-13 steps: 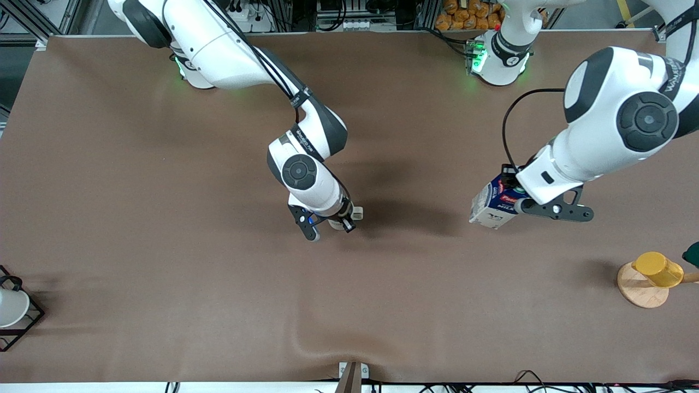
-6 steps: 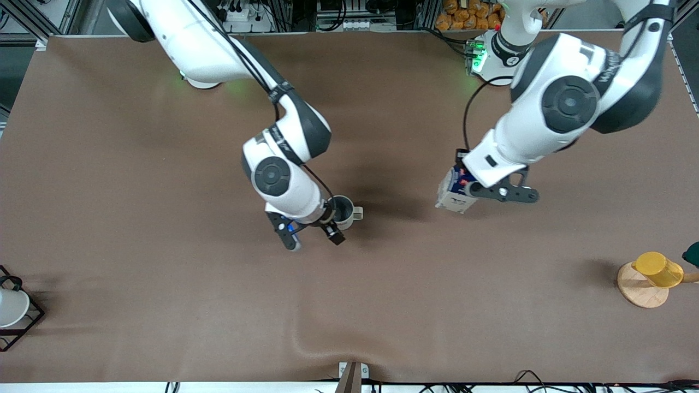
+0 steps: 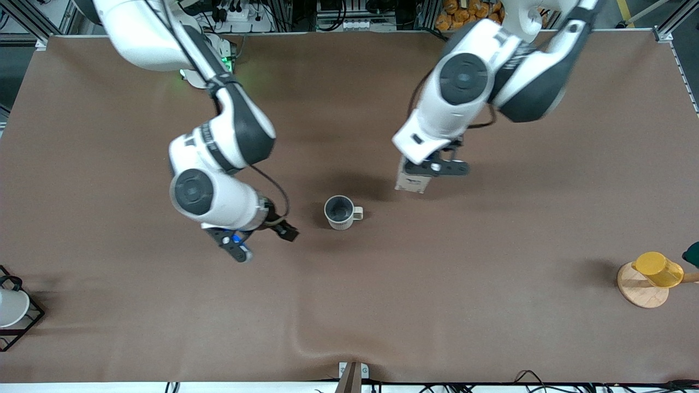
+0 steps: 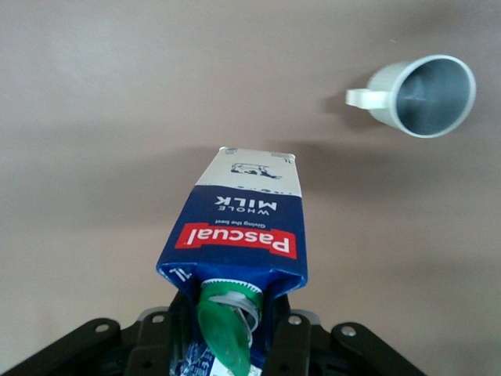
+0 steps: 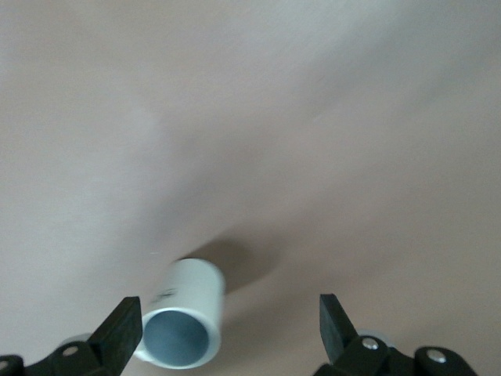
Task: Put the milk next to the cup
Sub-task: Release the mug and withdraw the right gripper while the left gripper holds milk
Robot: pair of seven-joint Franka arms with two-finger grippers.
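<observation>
The cup [image 3: 342, 212] is a cream-white mug with a grey inside, standing upright on the brown table, its handle toward the left arm's end. My left gripper [image 3: 431, 167] is shut on the top of the milk [image 3: 411, 182], a dark blue carton with a green cap, and holds it over bare table a short way from the cup. In the left wrist view the milk [image 4: 239, 235] hangs from my left gripper [image 4: 227, 345] with the cup [image 4: 419, 94] apart from it. My right gripper [image 3: 264, 242] is open and empty, beside the cup. The right wrist view shows the cup [image 5: 184, 321] near one of the fingers [image 5: 117, 335] of the right gripper [image 5: 227, 329].
A yellow cup on a round wooden disc [image 3: 644, 286] stands at the left arm's end of the table, with a dark green thing [image 3: 692, 254] at the view's edge. A black wire stand [image 3: 22, 322] holding a white object is at the right arm's end. The table cover has a wrinkle [image 3: 306, 344] near the front edge.
My right gripper has let go of the cup and drawn away toward the right arm's end. My left arm has carried the milk toward the cup.
</observation>
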